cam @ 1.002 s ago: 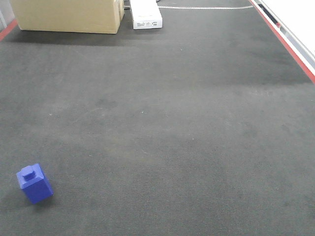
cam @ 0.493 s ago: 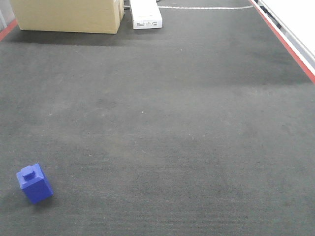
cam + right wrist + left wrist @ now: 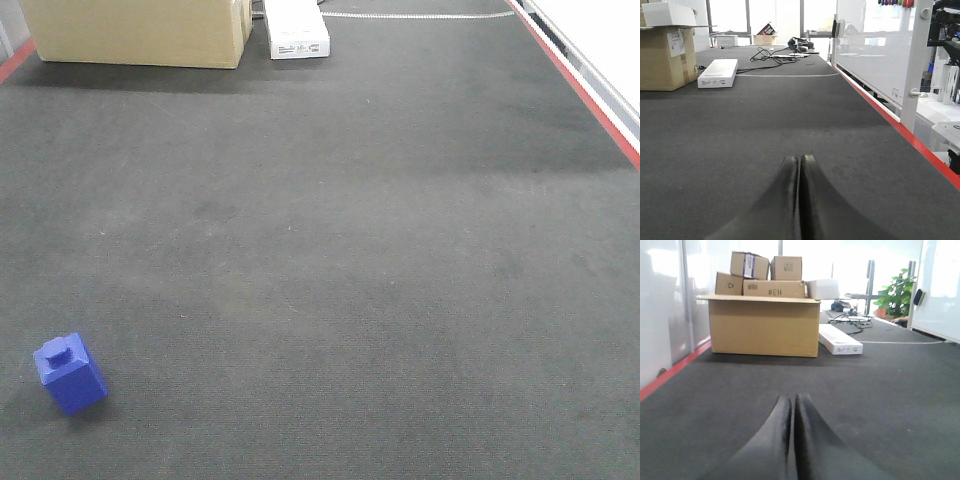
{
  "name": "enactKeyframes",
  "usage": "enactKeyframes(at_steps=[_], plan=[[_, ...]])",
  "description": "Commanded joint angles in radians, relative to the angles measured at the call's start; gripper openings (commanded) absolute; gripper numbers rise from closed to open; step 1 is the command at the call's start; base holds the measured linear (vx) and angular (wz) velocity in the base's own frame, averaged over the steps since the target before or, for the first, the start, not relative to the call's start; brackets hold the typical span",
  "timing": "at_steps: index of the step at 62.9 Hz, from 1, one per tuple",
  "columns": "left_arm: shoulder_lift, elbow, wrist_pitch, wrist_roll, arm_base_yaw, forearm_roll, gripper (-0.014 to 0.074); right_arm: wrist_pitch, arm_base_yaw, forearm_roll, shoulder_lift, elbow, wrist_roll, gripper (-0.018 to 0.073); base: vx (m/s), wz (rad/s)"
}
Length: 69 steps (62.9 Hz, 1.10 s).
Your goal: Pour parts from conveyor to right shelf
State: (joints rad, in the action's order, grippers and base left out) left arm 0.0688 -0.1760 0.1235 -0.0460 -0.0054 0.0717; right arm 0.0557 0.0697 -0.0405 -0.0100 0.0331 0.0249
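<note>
**Blue block alone on the dark belt, both grippers closed and empty**

The conveyor fills the front view. It is a wide, flat, dark grey belt with a fine carpet-like weave, mottled with paler worn patches, and a red edge strip runs along its side.

The large cardboard box stands at the far end of the belt. Just beside it, on its right in the front view, lies a long white carton whose dark printed label is too small to read. The blue block rests on the belt well apart from the box, at the near end and on the box's side of the belt, with its stud end upward.

In the left wrist view, smaller brown cartons sit stacked on the box. One of them is marked with what reads as "H3#", and the others carry barcode-like stickers that cannot be read. Beyond the box, bright windows wash out the far end of the room. A potted plant and loose black cables lie past the white carton. A white board panel lines the belt edge opposite the box.

The left gripper has its dark fingers pressed together and holds nothing. The right gripper is the same, its fingers meeting along a thin seam and empty, low over bare belt.
</note>
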Motion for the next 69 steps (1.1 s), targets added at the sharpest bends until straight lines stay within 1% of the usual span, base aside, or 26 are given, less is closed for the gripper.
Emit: enactKeyframes(at_steps=[1, 6, 10, 27, 32, 35, 38, 43, 50, 56, 62, 66, 69], plan=[[0.122, -0.147, 0.076, 0.024, 0.000, -0.004, -0.0006, -0.067, 0.004, 0.000, -0.018, 0.015, 0.008, -0.0009, 0.00, 0.00], [0.207, -0.223, 0.170, 0.024, 0.000, -0.004, -0.0006, -0.067, 0.004, 0.000, -0.018, 0.015, 0.008, -0.0009, 0.00, 0.00], [0.255, -0.248, 0.205, 0.024, 0.000, -0.004, -0.0006, -0.067, 0.004, 0.000, -0.018, 0.015, 0.008, -0.0009, 0.00, 0.00], [0.363, -0.251, 0.202, 0.023, 0.000, -0.004, -0.0002, -0.067, 0.004, 0.000, -0.018, 0.015, 0.008, -0.0009, 0.00, 0.00], [0.393, -0.253, 0.207, 0.016, 0.000, -0.004, 0.0018, -0.067, 0.004, 0.000, -0.018, 0.015, 0.008, -0.0009, 0.00, 0.00], [0.411, -0.255, 0.211, 0.016, 0.000, -0.004, 0.0045, -0.067, 0.004, 0.000, -0.018, 0.015, 0.008, -0.0009, 0.00, 0.00], [0.427, -0.255, 0.208, 0.018, 0.000, -0.004, 0.0085, -0.067, 0.004, 0.000, -0.018, 0.015, 0.008, -0.0009, 0.00, 0.00], [0.445, -0.255, 0.203, 0.020, 0.000, -0.004, 0.0190, -0.067, 0.004, 0.000, -0.018, 0.015, 0.008, -0.0009, 0.00, 0.00], [0.462, -0.274, 0.220, 0.020, 0.000, -0.004, 0.0370, -0.067, 0.004, 0.000, -0.018, 0.015, 0.008, -0.0009, 0.00, 0.00], [0.486, -0.322, 0.269, 0.027, 0.000, -0.004, 0.0517, -0.067, 0.004, 0.000, -0.018, 0.015, 0.008, -0.0009, 0.00, 0.00], [0.543, -0.401, 0.363, 0.027, -0.001, -0.005, 0.0594, -0.067, 0.004, 0.000, -0.018, 0.015, 0.008, -0.0009, 0.00, 0.00], [0.598, -0.460, 0.438, 0.033, -0.006, -0.033, 0.0615, -0.067, 0.004, 0.000, -0.018, 0.015, 0.008, -0.0009, 0.00, 0.00], [0.638, -0.506, 0.488, 0.063, -0.025, -0.057, 0.0614, -0.065, 0.004, 0.000, -0.018, 0.015, 0.008, -0.0009, 0.00, 0.00]])
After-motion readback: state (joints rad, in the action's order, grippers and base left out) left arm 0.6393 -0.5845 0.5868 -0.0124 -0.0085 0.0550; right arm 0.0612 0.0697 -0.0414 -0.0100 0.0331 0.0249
